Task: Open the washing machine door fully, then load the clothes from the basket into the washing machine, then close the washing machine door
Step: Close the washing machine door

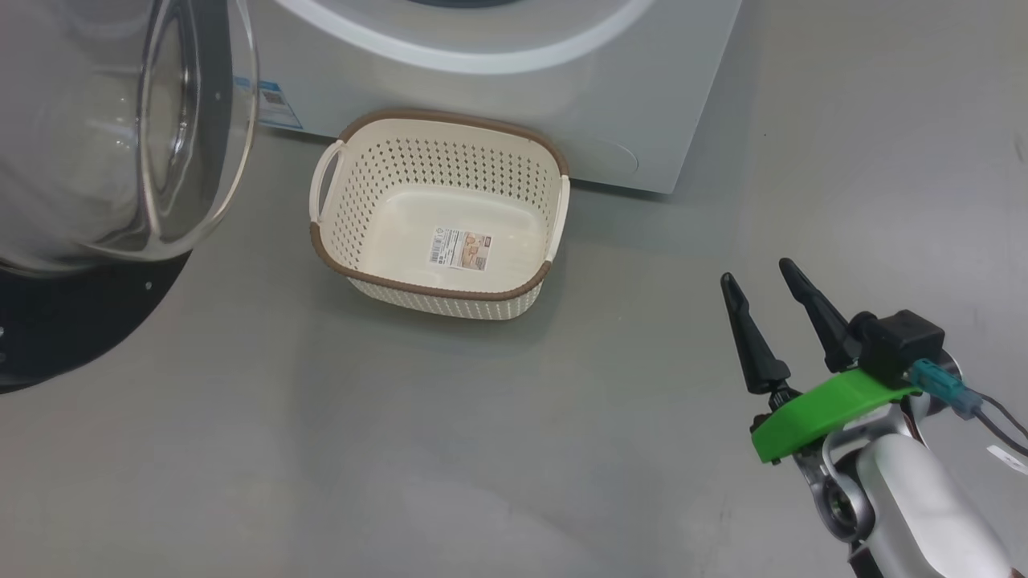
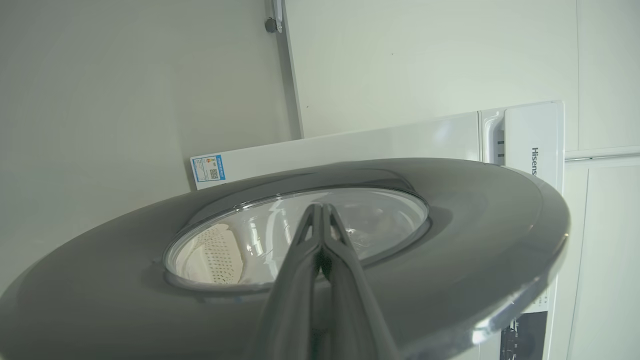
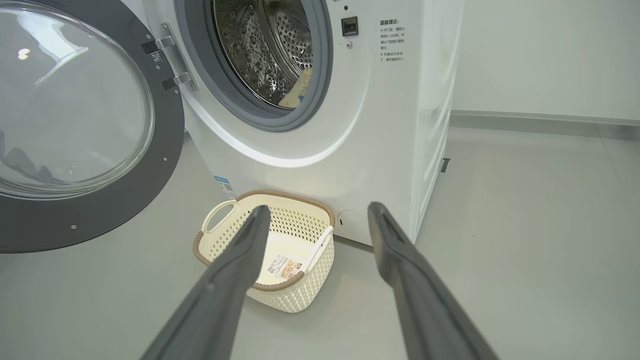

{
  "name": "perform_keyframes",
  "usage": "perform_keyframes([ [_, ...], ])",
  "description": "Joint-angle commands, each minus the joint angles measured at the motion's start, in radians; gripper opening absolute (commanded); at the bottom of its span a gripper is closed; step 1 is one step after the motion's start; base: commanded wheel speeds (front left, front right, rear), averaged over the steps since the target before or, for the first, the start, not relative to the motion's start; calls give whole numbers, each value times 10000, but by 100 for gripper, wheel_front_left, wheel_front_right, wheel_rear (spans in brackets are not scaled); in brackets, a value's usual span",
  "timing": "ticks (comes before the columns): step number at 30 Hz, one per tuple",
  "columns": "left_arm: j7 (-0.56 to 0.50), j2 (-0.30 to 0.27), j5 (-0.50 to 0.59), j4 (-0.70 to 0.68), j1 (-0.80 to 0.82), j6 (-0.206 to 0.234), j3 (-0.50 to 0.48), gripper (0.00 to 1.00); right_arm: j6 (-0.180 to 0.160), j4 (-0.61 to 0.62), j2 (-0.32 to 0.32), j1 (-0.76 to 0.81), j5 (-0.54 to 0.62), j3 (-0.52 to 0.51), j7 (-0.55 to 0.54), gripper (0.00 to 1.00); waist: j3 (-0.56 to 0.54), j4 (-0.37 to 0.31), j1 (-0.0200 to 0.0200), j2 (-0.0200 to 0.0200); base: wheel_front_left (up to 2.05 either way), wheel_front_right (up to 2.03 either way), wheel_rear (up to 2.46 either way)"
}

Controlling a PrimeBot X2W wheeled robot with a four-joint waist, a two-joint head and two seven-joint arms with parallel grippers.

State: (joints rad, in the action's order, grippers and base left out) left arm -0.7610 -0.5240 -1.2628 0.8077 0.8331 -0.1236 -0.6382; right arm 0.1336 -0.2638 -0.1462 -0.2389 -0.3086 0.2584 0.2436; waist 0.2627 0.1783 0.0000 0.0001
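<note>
The left end effector (image 2: 322,207), fingers pressed together, points at the outer face of the washing machine door (image 2: 475,215), near its glass; whether it touches I cannot tell. The basket (image 1: 450,291) sits empty on the floor (image 1: 401,441) just in front of the washing machine (image 3: 390,125), and the clothes (image 3: 298,90) lie inside the drum. So closing looks like the step. Push on the black rim, far from the hinges, steadily until it shuts. The right end effector (image 1: 756,270) hangs spread, well apart.

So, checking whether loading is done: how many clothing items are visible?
1: pale yellow clothes inside the washing machine, low in its opening. The basket holds none; more may be hidden deeper inside.
</note>
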Motion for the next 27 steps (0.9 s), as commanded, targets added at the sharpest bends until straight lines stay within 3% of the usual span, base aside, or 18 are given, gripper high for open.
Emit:
perform_keyframes([
  [1,-290,-337,-275,-707,-209,-70,-4,0,-29,246,71,-128,-81,143,138,100,-90,14,0,-1,0,0,0],
  [14,-1644,960,-1271,-3090,-1767,-70,413,0,-29,103,196,-17,-177,174,173,100,-544,-108,0,-1,0,0,0],
  [27,-1974,2569,-1557,-4725,-2868,-56,909,0,-29,130,307,182,-224,145,180,100,-946,-492,0,-1,0,0,0],
])
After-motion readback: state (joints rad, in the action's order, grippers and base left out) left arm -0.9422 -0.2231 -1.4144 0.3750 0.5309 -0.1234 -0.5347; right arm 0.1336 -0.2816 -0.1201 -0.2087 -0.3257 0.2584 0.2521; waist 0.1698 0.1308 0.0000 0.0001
